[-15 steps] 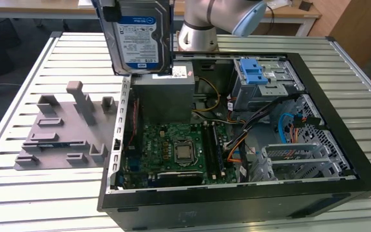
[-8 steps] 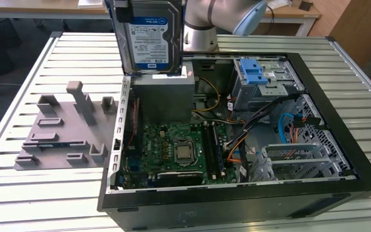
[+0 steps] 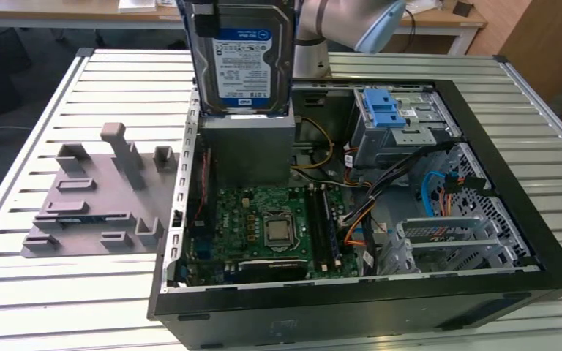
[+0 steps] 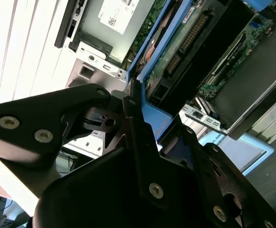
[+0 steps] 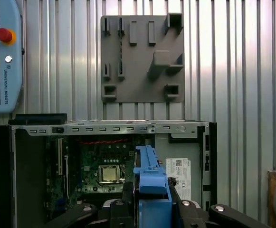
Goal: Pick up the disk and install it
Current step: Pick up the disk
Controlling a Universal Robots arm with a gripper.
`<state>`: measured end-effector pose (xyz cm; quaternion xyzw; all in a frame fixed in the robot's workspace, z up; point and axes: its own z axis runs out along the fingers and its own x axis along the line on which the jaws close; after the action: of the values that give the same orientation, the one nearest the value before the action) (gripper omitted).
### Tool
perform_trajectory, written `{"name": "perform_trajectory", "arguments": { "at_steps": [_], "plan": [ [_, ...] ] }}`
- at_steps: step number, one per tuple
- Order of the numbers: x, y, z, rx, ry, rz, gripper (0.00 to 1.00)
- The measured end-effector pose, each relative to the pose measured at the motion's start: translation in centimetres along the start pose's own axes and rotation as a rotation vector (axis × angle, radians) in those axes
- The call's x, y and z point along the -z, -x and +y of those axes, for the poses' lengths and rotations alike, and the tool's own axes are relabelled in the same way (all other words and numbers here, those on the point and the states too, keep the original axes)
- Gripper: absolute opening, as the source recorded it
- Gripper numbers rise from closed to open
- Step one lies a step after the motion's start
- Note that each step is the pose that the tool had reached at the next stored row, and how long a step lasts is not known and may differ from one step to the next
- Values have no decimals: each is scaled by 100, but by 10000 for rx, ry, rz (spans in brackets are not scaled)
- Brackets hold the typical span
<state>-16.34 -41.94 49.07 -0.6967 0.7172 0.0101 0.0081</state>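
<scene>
The disk (image 3: pixel 242 62) hangs upright in the air above the open computer case (image 3: pixel 359 296), its blue-and-white label facing the exterior view. It hovers over the grey power supply box (image 3: pixel 246 150) at the case's far side. In the first wrist view my gripper (image 5: pixel 149 192) is shut on the disk's blue plastic bracket (image 5: pixel 150 175), with black fingers (image 5: pixel 128 192) on either side. In the second wrist view the gripper (image 4: pixel 152 124) clamps the blue rail (image 4: pixel 157 124), and the disk's green circuit-board underside (image 4: pixel 176 50) shows beyond it.
Inside the case lie a motherboard (image 3: pixel 271 223), bundled cables (image 3: pixel 379 183) and a metal drive cage with a blue latch (image 3: pixel 394 117) at the far right of the exterior view. A grey fixture plate (image 3: pixel 100 197) sits on the slatted table beside the case. A teach pendant (image 5: pixel 2 57) lies nearby.
</scene>
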Motion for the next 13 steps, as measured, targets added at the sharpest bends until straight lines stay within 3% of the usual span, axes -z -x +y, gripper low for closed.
{"name": "perform_trajectory", "arguments": {
  "at_steps": [4,13],
  "plan": [
    [0,-44,-59,0,12,-56,36],
    [-3,-157,-185,-1,54,-58,36]
  ]
}}
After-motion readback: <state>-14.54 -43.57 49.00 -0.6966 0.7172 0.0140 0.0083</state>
